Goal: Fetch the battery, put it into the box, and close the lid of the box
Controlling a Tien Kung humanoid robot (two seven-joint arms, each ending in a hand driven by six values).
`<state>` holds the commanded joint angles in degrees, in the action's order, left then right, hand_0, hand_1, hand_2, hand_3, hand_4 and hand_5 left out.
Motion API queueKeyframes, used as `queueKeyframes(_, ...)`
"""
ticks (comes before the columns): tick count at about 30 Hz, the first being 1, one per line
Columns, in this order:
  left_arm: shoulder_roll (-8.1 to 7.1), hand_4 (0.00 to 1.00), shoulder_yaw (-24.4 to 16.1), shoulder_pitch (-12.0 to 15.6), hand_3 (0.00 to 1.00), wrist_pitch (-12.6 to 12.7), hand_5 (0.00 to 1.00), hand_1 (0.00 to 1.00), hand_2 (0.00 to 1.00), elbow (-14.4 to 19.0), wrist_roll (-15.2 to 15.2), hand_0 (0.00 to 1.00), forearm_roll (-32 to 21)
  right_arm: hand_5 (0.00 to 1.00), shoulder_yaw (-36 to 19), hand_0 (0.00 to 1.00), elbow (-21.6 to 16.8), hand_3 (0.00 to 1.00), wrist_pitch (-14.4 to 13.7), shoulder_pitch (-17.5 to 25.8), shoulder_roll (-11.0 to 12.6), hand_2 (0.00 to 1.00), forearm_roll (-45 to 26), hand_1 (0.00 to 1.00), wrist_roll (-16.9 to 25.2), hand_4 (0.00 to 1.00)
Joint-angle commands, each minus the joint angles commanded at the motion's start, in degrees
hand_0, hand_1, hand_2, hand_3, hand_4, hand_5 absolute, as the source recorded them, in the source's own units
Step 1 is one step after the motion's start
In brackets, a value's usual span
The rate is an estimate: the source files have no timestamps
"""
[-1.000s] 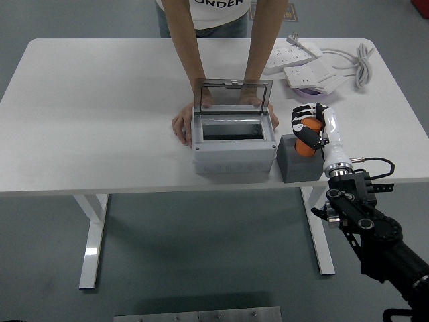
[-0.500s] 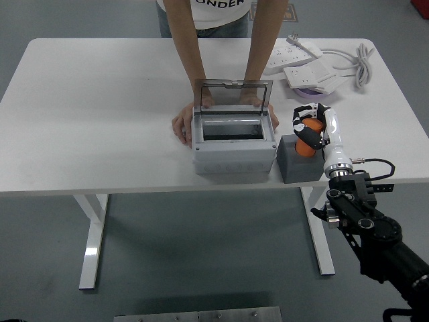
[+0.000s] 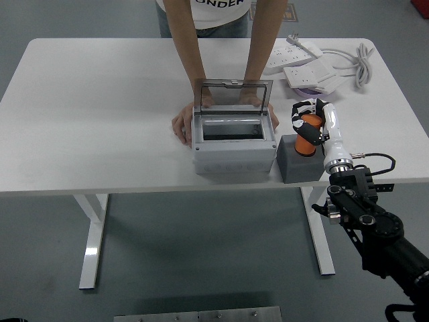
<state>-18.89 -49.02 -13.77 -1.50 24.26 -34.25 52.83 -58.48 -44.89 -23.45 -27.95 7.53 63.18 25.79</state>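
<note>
An orange battery stands upright in a dark grey holder block near the table's front edge, just right of the box. My right hand reaches in from the lower right, its fingers curled around the battery's upper end. The grey box sits at the table's middle front with its clear lid standing open toward the far side. Its inside looks dark and holds nothing I can see. A person at the far side rests one hand on each side of the box.
White power strips and a coiled white cable lie at the back right, with a purple object just behind my hand. A black cable loops off my right wrist past the table's front edge.
My right hand has shifted slightly up with the battery in its grip, so more of the orange body shows below the fingers. The box and the person's hands have not moved.
</note>
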Motion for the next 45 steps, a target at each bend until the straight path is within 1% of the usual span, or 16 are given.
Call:
queueKeyframes(3, 0.02, 0.840, -0.07, 0.00, 0.783, 0.01, 0.486, 0.900, 0.840, 0.02, -0.02, 0.848, 0.15, 0.028, 0.11, 0.225, -0.11, 0.352, -0.02, -0.38, 0.33, 0.301, -0.17, 0.269, -0.06, 0.203)
queueKeyframes(4, 0.03, 0.840, -0.11, 0.00, 0.785, 0.00, 0.486, 0.900, 0.840, 0.03, -0.05, 0.849, 0.24, 0.046, 0.19, 0.220, -0.18, 0.352, -0.03, -0.50, 0.43, 0.297, -0.23, 0.265, -0.08, 0.204)
queueKeyframes(13, 0.06, 0.841, -0.31, -0.01, 0.786, -0.05, 0.486, 0.900, 0.843, 0.03, -0.09, 0.850, 0.64, 0.046, 0.82, 0.220, -1.08, 0.351, -0.09, -1.48, 1.11, 0.295, -0.79, 0.265, -0.25, 0.199)
queueKeyframes(16, 0.01, 0.841, -0.39, -0.04, 0.787, -0.08, 0.488, 0.901, 0.842, 0.02, -0.10, 0.852, 0.78, 0.046, 1.23, 0.220, -1.70, 0.351, -0.18, -2.10, 1.50, 0.293, -0.67, 0.265, -0.53, 0.200)
queueKeyframes(19, -0.05, 0.841, -0.42, -0.07, 0.787, -0.08, 0.488, 0.901, 0.842, 0.01, -0.10, 0.852, 0.83, 0.046, 1.68, 0.220, -3.19, 0.351, -0.37, -2.99, 2.20, 0.293, 1.12, 0.265, -1.57, 0.200)
queueKeyframes(24, -0.15, 0.841, -0.41, -0.06, 0.787, -0.05, 0.487, 0.901, 0.844, -0.01, -0.10, 0.853, 0.76, 0.045, 2.94, 0.220, -6.75, 0.351, -0.77, -5.13, 4.00, 0.293, 6.78, 0.265, -4.74, 0.196)
queueKeyframes(27, -0.25, 0.841, -0.32, -0.02, 0.787, 0.03, 0.487, 0.901, 0.844, -0.02, -0.06, 0.853, 0.54, 0.045, 4.12, 0.220, -8.97, 0.351, -0.44, -6.95, 5.25, 0.293, 11.16, 0.265, -7.75, 0.196)
queueKeyframes(34, -0.49, 0.842, -0.11, 0.17, 0.787, 0.27, 0.487, 0.901, 0.845, -0.03, -0.01, 0.853, -0.09, 0.053, 7.12, 0.219, -13.54, 0.351, 2.03, -10.73, 7.30, 0.288, 23.27, 0.265, -15.35, 0.189)
queueKeyframes(35, -0.53, 0.842, -0.08, 0.18, 0.787, 0.33, 0.487, 0.901, 0.845, -0.03, 0.00, 0.854, -0.21, 0.030, 7.80, 0.209, -14.29, 0.349, 2.50, -11.35, 7.59, 0.280, 25.65, 0.254, -16.67, 0.218)
queueKeyframes(39, -0.68, 0.842, -0.11, 0.16, 0.787, 0.41, 0.487, 0.901, 0.845, -0.03, -0.05, 0.854, -0.35, 0.030, 10.67, 0.209, -16.00, 0.349, 3.90, -13.23, 7.93, 0.280, 32.35, 0.254, -19.92, 0.218)
queueKeyframes(40, -0.71, 0.841, -0.12, 0.13, 0.787, 0.42, 0.488, 0.902, 0.846, -0.03, -0.06, 0.854, -0.36, 0.013, 11.24, 0.202, -16.12, 0.348, 4.12, -13.56, 7.84, 0.275, 33.73, 0.243, -20.38, 0.214)
queueKeyframes(45, -0.77, 0.841, -0.19, -0.03, 0.787, 0.37, 0.488, 0.902, 0.846, -0.03, -0.13, 0.854, -0.28, 0.013, 14.34, 0.202, -15.84, 0.348, 4.94, -14.93, 6.88, 0.275, 40.36, 0.243, -22.17, 0.214)
